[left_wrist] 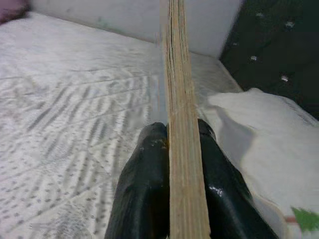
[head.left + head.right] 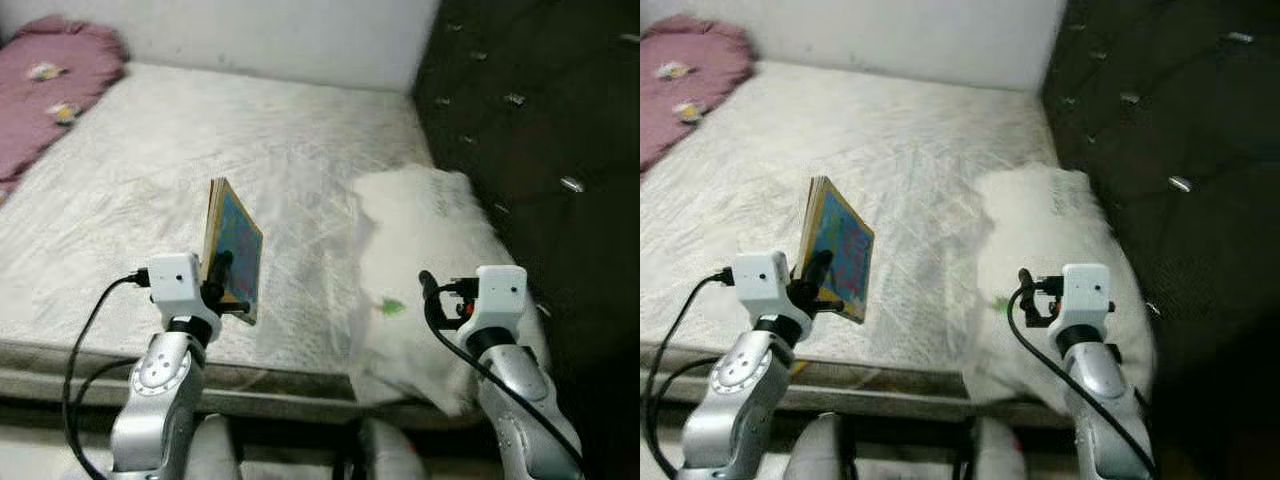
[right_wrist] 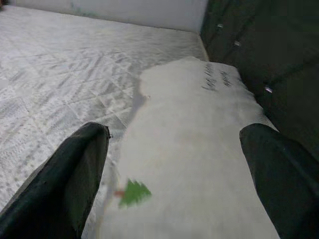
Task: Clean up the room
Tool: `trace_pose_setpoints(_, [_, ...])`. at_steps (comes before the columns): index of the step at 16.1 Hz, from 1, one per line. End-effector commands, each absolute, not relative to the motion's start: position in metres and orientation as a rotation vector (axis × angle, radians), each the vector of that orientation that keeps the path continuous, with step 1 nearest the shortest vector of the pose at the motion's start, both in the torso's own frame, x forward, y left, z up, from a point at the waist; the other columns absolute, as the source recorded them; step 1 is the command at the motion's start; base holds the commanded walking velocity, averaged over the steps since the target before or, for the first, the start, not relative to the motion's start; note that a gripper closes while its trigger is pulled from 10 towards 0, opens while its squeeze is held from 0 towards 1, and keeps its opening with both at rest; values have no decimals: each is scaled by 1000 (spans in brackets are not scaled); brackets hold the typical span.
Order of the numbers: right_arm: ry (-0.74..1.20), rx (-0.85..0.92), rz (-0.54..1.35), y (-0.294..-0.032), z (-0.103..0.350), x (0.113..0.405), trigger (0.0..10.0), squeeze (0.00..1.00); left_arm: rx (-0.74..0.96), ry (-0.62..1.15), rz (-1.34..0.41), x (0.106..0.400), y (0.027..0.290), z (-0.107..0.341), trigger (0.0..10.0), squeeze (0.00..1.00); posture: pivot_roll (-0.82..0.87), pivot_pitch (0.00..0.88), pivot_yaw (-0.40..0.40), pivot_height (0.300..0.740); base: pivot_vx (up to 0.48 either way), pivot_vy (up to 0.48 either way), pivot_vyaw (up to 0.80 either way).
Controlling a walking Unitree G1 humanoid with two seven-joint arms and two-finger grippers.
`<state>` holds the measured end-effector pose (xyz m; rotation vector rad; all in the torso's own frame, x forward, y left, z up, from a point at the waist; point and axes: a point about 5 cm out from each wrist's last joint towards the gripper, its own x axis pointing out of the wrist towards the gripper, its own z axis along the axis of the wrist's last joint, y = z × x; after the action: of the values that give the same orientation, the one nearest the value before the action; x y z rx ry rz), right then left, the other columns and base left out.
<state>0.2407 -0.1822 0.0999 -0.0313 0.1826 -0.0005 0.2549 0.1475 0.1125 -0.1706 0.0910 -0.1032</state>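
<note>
Left wrist view: left pincer (image 1: 182, 149) clamps book (image 1: 180, 114) on edge, upright above bed (image 2: 150, 170). Your grip is near lower corner; book may pivot, slip. Right pincer (image 3: 174, 164) wide over pillow (image 3: 199, 149).

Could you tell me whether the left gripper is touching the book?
Touching: in the left wrist view, both fingers of the left gripper press against the book.
</note>
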Motion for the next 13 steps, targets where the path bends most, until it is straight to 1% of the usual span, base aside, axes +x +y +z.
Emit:
trace_pose_setpoints(1, [163,-45,1,-183,106,245,10000,0,-191,78,-114,254,145,116,10000,0,-45,34,-80,655,0,0,0])
trace_pose_setpoints(5, [168,-42,-4,-183,105,245,10000,0,-204,83,-119,254,145,115,10000,0,-45,34,-80,655,0,0,0])
trace_pose_setpoints(9, [177,-39,-2,-184,104,245,10000,0,-223,92,-124,254,144,114,10000,0,-55,37,-81,655,0,0,-773])
trace_pose_setpoints(10, [177,-40,-1,-184,104,245,10000,0,-227,92,-126,254,144,115,10000,0,-57,40,-82,655,0,0,-494])
trace_pose_setpoints(13, [181,-41,2,-184,105,244,10000,0,-273,97,-122,257,146,115,10000,0,-60,42,-83,655,0,0,0])
